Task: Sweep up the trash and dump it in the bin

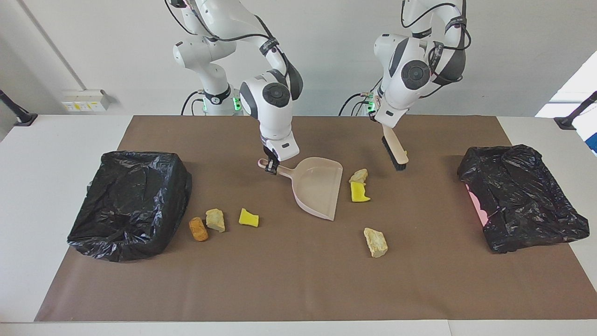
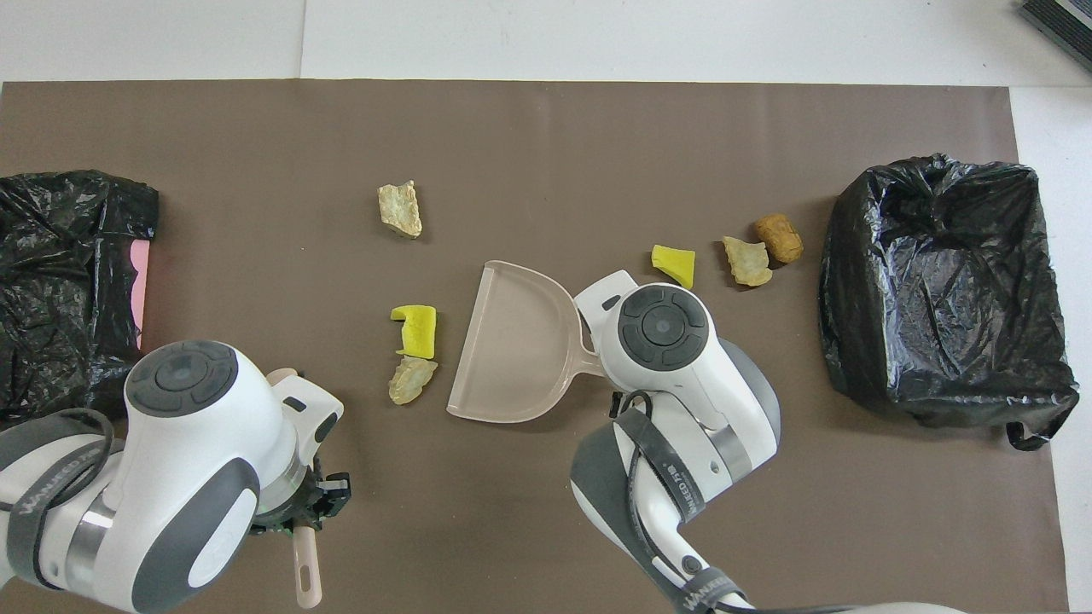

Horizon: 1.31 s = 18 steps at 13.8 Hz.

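Two scraps of trash, a yellow sponge chunk (image 1: 359,192) and a beige lump (image 1: 358,176), are seen just beside the dustpan's (image 1: 318,185) open mouth, at about seven o'clock from the raised brush (image 1: 394,149) in the facing view. The brush is clamped in the left gripper (image 1: 385,127), bristles down, over bare mat; it is judged the nearer tool. The dustpan's handle is gripped by the right gripper (image 1: 271,166).
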Motion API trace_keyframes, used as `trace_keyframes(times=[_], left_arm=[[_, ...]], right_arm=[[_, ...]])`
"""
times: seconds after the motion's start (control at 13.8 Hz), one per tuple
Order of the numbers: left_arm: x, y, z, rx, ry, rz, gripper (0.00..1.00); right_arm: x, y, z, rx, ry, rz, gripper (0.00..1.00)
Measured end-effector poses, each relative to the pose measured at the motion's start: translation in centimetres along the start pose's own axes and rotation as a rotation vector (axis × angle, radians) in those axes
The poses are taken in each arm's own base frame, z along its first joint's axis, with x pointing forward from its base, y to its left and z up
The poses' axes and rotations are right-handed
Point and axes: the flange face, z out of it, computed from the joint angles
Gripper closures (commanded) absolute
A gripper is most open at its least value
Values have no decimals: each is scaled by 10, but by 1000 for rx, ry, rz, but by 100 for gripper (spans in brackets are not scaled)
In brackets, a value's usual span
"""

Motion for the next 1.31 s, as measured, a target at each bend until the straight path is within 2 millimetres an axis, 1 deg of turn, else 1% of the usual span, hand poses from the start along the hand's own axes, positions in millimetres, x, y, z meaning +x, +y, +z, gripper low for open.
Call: trace_keyframes(times=[0.15,0.29,0.36,0.58,0.8,0.87,1.02,1.24,1.31], left_arm=[[-13,-12,26,15,-21,-93,100],[-21,-20,52,26,-33,-198,100],[-23,-23,59,26,-35,-245,100],[-22,-28,72,28,-40,-341,100],[-16,-26,90,4,-12,-384,100],[-12,-24,93,-9,4,-386,100],[0,-16,93,-57,55,-387,100],[17,1,84,-121,87,-376,100],[21,11,82,-145,96,-358,100]], right_arm=[[0,0,0,0,0,0,100],[0,0,0,-1,1,0,100],[1,0,0,-4,3,-2,100],[1,0,0,-10,2,-6,100],[1,0,0,-10,2,-7,100],[1,0,0,-10,2,-7,100],[1,0,0,-10,2,-7,100],[1,0,0,-10,2,-7,100],[1,0,0,-10,2,-7,100]])
